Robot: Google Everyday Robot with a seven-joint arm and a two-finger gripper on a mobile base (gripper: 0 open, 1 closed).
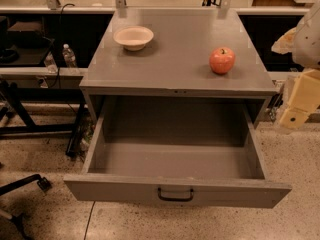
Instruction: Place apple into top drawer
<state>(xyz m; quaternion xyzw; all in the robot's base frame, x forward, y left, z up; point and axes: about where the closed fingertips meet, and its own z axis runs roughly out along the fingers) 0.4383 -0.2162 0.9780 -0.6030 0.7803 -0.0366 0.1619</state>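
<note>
I see the apple [222, 60] resting on the grey table [190, 36], right of centre in the frame and close to the table's front edge. It is small and round, reddish-orange with paler yellowish patches, and a short dark stem points up from its top. Below it, across the lower half of the frame, the top drawer [115, 190] stands pulled open, with a black bail handle [175, 195] at the middle of its front panel. A cream-white bowl [133, 37] sits toward the table's upper left. My pincer [298, 106] hangs at the right edge of the frame, well apart from the apple. It is wide open.
</note>
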